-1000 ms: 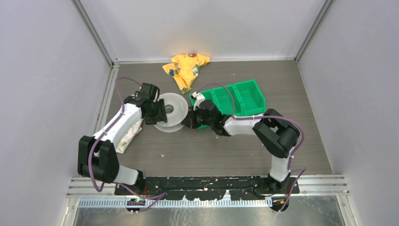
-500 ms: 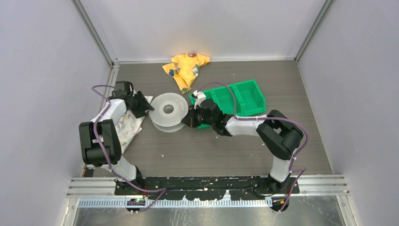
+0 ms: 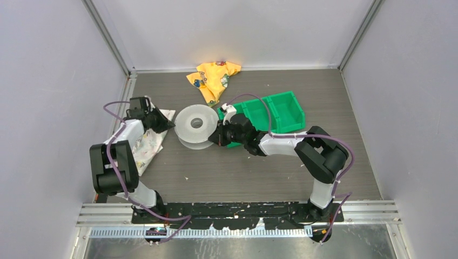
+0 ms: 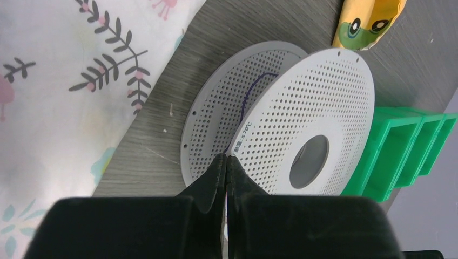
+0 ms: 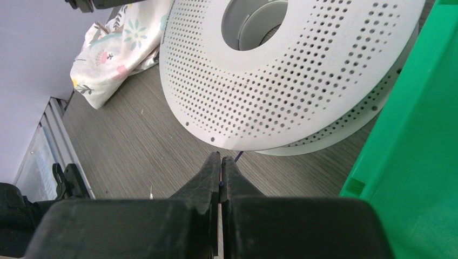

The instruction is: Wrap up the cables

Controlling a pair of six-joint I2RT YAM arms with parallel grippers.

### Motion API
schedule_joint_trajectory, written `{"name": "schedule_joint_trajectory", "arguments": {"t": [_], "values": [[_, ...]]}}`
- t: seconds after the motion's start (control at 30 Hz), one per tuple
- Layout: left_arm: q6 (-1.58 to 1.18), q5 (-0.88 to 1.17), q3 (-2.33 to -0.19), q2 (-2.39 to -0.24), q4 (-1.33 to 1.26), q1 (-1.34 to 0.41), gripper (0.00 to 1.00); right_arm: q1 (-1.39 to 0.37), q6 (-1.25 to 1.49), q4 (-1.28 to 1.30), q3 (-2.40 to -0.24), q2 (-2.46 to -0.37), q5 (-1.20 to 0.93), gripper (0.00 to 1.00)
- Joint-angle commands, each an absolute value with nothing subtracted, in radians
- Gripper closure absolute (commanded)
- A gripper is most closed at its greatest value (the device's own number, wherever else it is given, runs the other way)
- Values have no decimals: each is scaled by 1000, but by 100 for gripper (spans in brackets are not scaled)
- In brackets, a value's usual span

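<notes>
"Grey table (image 3: 243, 172), both my arms reaching low, spool (image 3: 186, 133) between them?"

"Yes. Left jaws pressed together, tips at its rim. Just ahead, the cable (image 4: 248, 97), a thin purple thread, curves between the flanges. Right jaws pinch it."

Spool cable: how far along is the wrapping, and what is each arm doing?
Done: little. Only one thin cable strand shows between the flanges of the spool. In hand: the right fingers are shut on the cable just below the spool. The left fingers are shut at the rim where the strand leads, but a grip is unconfirmed. Left: apparently most of the winding.
</notes>
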State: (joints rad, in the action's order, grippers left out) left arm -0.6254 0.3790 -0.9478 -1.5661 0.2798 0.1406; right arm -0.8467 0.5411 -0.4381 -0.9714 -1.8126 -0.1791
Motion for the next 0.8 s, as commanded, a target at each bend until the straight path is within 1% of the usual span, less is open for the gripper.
{"name": "schedule_joint_trajectory", "arguments": {"t": [0.0,0.23,0.5,0.57,0.73,0.77], "values": [[-639,390,-871,-1495,311,138,99,-844,551,-468,-986,-1789,-173,99],[-729,430,-702,-1295,306,137,100,-844,562,-469,-990,-1815,-171,99],[-854,412,-553,-986,331,137,99,-844,566,-468,-1012,-1841,-179,99],[-849,411,-559,-958,355,137,100,-845,566,-463,-1021,-1846,-179,99],[-828,442,-573,-992,373,137,99,-845,572,-463,-1029,-1853,-183,99],[-830,445,-570,-995,374,137,99,-844,572,-462,-1031,-1853,-182,98]]}}
